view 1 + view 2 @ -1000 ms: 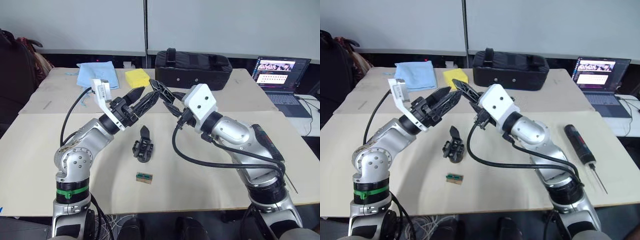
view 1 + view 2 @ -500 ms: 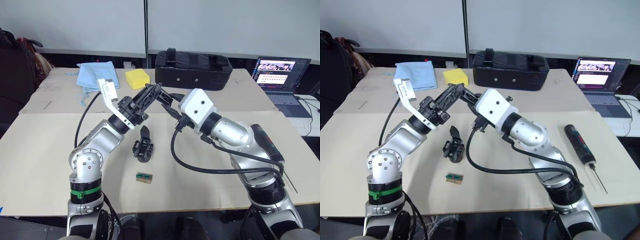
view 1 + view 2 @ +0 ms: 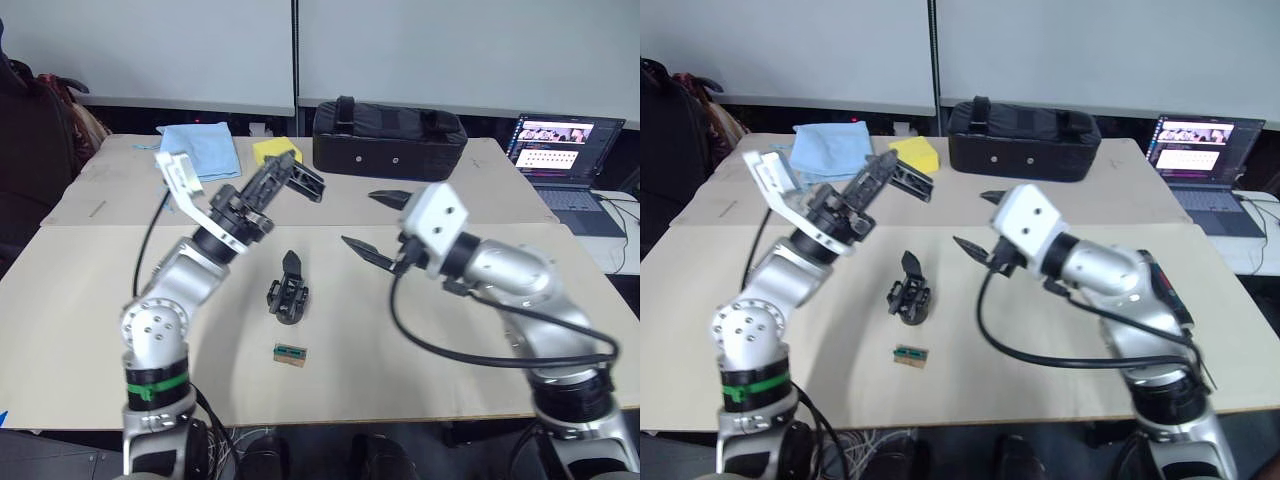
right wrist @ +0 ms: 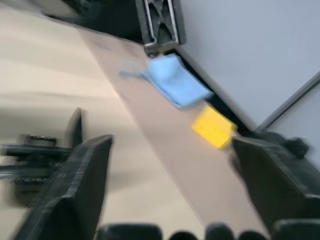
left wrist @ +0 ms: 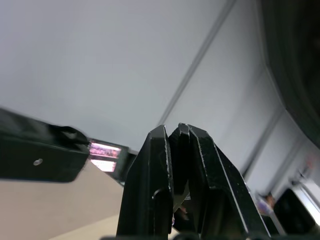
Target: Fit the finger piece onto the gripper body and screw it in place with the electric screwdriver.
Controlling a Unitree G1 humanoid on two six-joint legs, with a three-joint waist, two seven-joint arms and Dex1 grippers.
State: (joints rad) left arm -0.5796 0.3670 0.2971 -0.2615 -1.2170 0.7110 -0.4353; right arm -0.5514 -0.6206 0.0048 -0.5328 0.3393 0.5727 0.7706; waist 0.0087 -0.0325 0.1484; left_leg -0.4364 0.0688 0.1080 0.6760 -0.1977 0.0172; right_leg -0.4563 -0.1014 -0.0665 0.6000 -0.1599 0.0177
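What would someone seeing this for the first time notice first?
Two robot arms are raised over a tan table: the left gripper holds a small black finger piece up near the back, and the right gripper hangs wide open toward the middle. Between them a chunky black gripper body sits on the table, with a big black case behind.

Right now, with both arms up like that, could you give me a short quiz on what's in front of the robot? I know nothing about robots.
1. True or false: the right hand is open and empty.
2. Which thing lies nearest the gripper body on the table? A: the yellow sponge. B: the small green-and-tan block. C: the laptop.
3. Which hand is shut on the finger piece, held up off the table?

Key: 1 true. 2 B. 3 the left hand.
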